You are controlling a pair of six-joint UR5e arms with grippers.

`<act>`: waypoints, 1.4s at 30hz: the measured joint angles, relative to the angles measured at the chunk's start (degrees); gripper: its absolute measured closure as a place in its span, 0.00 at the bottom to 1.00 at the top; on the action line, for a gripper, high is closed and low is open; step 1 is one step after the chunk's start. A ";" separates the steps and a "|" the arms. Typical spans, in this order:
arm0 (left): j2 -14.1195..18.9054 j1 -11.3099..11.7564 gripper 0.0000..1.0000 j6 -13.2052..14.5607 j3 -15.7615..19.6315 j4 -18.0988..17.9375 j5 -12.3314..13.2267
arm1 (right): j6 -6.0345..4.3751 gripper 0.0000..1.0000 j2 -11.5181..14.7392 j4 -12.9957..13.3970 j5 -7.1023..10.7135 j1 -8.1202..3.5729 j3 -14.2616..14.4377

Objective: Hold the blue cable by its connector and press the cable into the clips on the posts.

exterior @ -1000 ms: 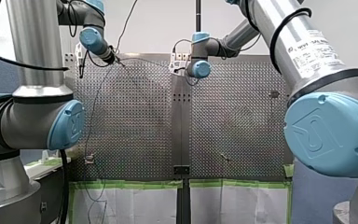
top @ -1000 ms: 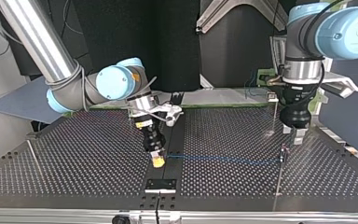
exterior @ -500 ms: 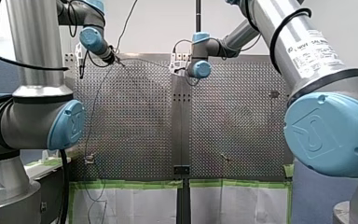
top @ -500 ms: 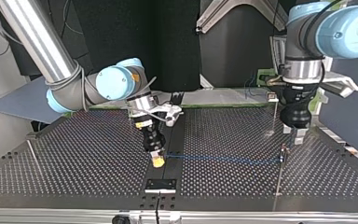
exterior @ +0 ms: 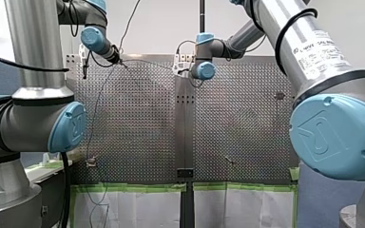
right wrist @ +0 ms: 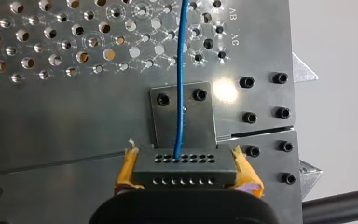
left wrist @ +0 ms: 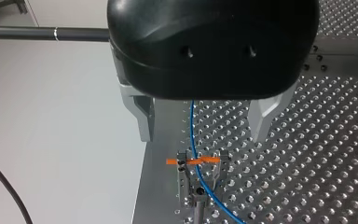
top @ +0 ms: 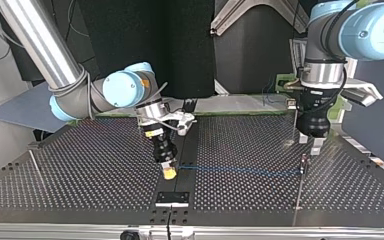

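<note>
In the top view, my right gripper (top: 169,172) sits at the frame's lower middle, just above the perforated table (top: 80,170), and its arm enters from the upper left. The right wrist view shows its yellow pads (right wrist: 127,170) clamped on the black connector (right wrist: 185,169). From there the blue cable (top: 240,170) runs rightward in a straight line to a clip (top: 304,161) atop a thin post (top: 299,195) at the right. My left gripper (top: 310,143) hangs just above that clip. In the left wrist view its metal fingers (left wrist: 145,119) stand spread apart, holding nothing. The cable passes between them and through the clip, across an orange strip (left wrist: 175,161).
</note>
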State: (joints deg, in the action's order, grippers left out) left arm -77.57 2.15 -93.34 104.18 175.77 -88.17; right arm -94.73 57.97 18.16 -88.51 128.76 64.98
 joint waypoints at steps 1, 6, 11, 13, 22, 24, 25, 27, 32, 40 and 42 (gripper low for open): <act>0.03 -0.05 0.00 0.06 -0.01 -0.03 0.07 | -0.03 1.00 0.00 0.01 0.00 -0.01 0.00; 0.20 -0.51 0.00 0.46 -0.03 -0.17 1.31 | -0.15 1.00 0.00 0.05 0.00 -0.03 0.00; 0.50 -1.46 0.00 -0.78 -0.24 -1.19 3.95 | -0.33 1.00 0.00 0.12 0.12 -0.16 0.00; 0.36 -2.01 0.00 -1.59 -0.74 -1.83 4.77 | -0.36 1.00 0.00 0.14 0.19 -0.20 0.00; -1.12 -5.08 0.00 -2.41 -4.20 -2.66 4.35 | -0.46 1.00 0.00 0.29 0.33 -0.35 0.01; -1.58 -6.00 0.00 -2.19 -4.95 -3.10 3.56 | -0.50 1.00 0.00 0.30 0.34 -0.38 -0.02; -2.01 -6.64 0.00 -2.01 -5.52 -3.43 2.96 | -0.53 1.00 0.00 0.30 0.38 -0.40 -0.01; -2.75 -7.55 0.00 -1.67 -6.34 -3.66 2.08 | -0.62 1.00 0.00 0.30 0.53 -0.45 -0.02; -5.42 -10.36 0.00 0.29 -9.08 -3.21 -0.70 | -0.74 1.00 0.00 0.29 0.78 -0.49 0.00; -9.67 -14.63 0.00 0.99 -9.98 -2.75 -4.96 | -0.85 1.00 0.00 0.22 1.04 -0.55 0.00; -10.59 -15.55 0.00 0.91 -9.47 -2.64 -5.89 | -0.92 1.00 0.00 0.22 1.04 -0.56 -0.02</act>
State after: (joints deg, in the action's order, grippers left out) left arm -88.17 -13.40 -92.44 94.71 173.13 -94.06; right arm -95.65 57.97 18.38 -87.47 128.19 64.96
